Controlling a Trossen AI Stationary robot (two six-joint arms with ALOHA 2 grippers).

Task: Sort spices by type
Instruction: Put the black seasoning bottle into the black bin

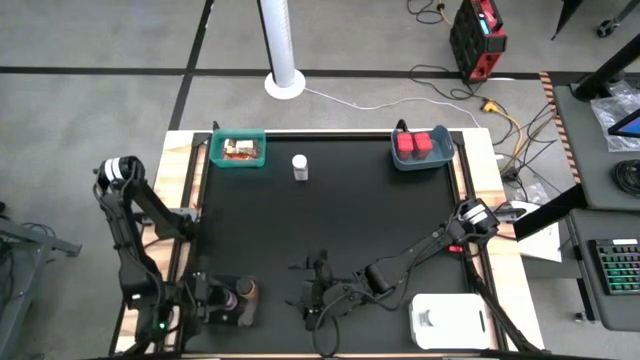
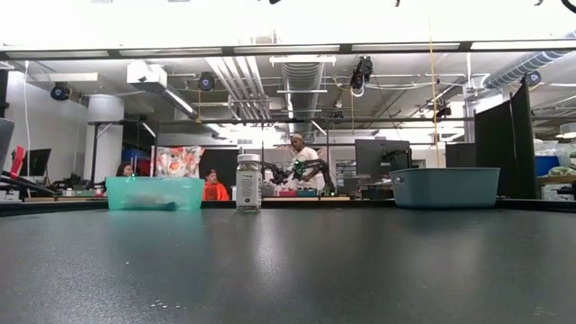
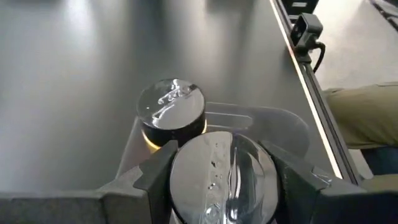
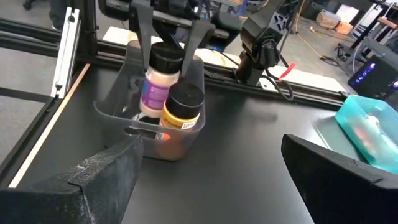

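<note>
Spices are spread across four places on the black table. Nearest the action, the left gripper pinches a purple-labelled jar by its black cap, its two fingers standing either side of it, and holds it inside a clear bin at the near left corner. An amber jar with a yellow label already stands in that bin, touching or just beside the held one. Gripping the cap from above looks like the way to lower a jar upright into so narrow a bin, so the step in hand is probably setting the small jars together.

One white-capped bottle stands alone and upright at the far side, between the two far bins, and seems the item yet to be sorted. At the far left, a teal bin holds orange and brown packets; at the far right, a blue-grey bin holds two red containers.

Further out, the right gripper waits near the table's near middle, fingers spread wide and holding nothing, facing the clear bin. A white tray lies at the near right; what it holds cannot be made out.
</note>
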